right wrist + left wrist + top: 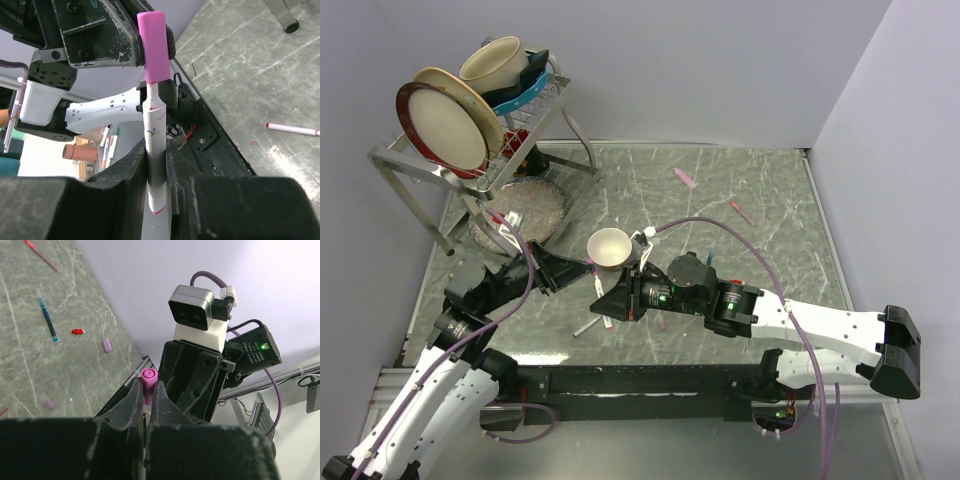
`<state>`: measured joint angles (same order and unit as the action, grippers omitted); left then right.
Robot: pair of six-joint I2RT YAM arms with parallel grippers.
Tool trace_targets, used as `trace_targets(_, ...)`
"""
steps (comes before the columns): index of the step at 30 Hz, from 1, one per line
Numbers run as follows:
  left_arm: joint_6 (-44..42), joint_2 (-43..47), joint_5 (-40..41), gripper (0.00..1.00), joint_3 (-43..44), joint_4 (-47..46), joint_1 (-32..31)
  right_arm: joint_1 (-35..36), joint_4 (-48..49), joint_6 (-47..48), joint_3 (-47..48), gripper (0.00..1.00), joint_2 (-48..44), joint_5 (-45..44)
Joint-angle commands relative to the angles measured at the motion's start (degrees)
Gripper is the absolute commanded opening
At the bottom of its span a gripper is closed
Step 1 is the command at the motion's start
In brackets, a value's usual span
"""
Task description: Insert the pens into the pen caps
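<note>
Right wrist: right end effector (156,152) clamps pen (154,125); left end effector (151,37) clamps cap (154,57) (above).

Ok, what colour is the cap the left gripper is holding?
Pink. The cap in the left gripper shows best in the right wrist view.

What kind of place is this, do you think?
Probably a robot test cell, not a home: a left arm and a right arm mounted at a table, plain walls close around it, a dish rack.
</note>
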<state>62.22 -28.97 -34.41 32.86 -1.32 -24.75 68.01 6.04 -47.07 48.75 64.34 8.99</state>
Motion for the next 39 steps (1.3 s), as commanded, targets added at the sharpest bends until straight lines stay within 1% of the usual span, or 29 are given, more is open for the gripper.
trace_targets(1, -1.66, 0.41, -1.35, 0.01, 0.01, -0.08, -0.30, 0.20, -0.32, -0.13, 3.98, 0.00, -0.09, -2.57)
trace_targets(3, -1.57, 0.23, -1.97, 0.01, 0.18, 0.53, -0.38, 0.02, -3.04, 0.57, 6.34, 0.00, 0.78, -5.55)
trace_targets(4, -1.57, 0.23, -1.97, 0.01, 0.27, 1.14, -0.56, -0.24, -6.71, 0.66, 7.49, 0.00, 1.31, -6.70)
trace_targets(5, -1.66, 0.23, -1.71, 0.01, 0.27, 1.15, -0.65, -0.33, -8.05, 1.27, 9.85, 0.00, 2.01, -7.75)
trace_targets(6, -1.83, 0.49, -1.45, 0.01, 0.27, 2.71, -0.73, -0.51, -9.11, 1.71, 10.83, 0.00, 3.33, -7.85)
trace_targets(10, -2.10, 0.50, -1.27, 0.01, 0.18, 3.52, -0.91, -0.51, -13.85, 2.59, 14.96, 0.00, 6.32, -8.90)
trace_targets(14, -3.50, -0.30, -1.01, 0.01, 0.71, 5.62, -1.44, -0.51, -16.33, 3.03, 18.04, 0.00, 7.82, -11.63)
trace_targets(17, -6.48, -0.30, 0.57, 0.01, 2.20, 10.27, -1.53, -0.60, -17.29, 3.82, 19.01, 0.00, 7.39, -14.79)
trace_targets(18, -7.54, -0.30, 0.75, 0.01, 2.64, 11.85, -1.61, -0.68, -17.38, 4.35, 19.10, 0.00, 7.03, -15.14)
trace_targets(20, -7.99, -0.56, -0.82, 0.01, 3.52, 11.61, -1.53, -0.51, -15.98, 6.54, 18.84, 0.00, 6.33, -14.10)
trace_targets(21, -7.55, -0.73, -1.44, 0.07, 3.79, 11.08, -1.53, -0.59, -15.28, 7.16, 18.57, 0.00, 6.07, -13.22)
trace_targets(22, -7.11, -0.91, -2.14, 0.26, 4.05, 9.25, -1.61, -0.51, -13.97, 8.30, 18.40, 0.00, 5.89, -10.78)
trace_targets(24, -5.71, -1.61, -3.20, 0.44, 4.84, 7.66, -1.53, -0.42, -12.82, 9.10, 17.35, 0.00, 4.93, -9.26)
trace_targets(25, -5.35, -1.79, -3.29, 0.58, 5.19, 6.17, -1.53, -0.51, -11.51, 9.27, 16.91, 0.00, 4.49, -6.21)
trace_targets(28, -4.56, -2.23, -3.20, 0.76, 6.86, 3.97, -1.53, -0.25, -9.22, 8.14, 14.19, 0.00, 2.47, -3.81)
trace_targets(31, -4.56, -2.41, -3.29, 0.83, 8.18, 2.47, -1.53, 0.19, -9.12, 7.61, 13.48, 0.00, 0.80, -2.58)
trace_targets(35, -5.26, -3.89, -3.38, 0.84, 9.67, 1.76, -1.53, 0.81, -9.30, 7.43, 13.56, 0.00, -0.44, -1.00)
trace_targets(39, -3.51, -4.60, -4.34, 0.84, 10.64, -3.06, -1.53, 1.51, -10.43, 7.78, 13.83, 0.00, -1.23, -1.69)
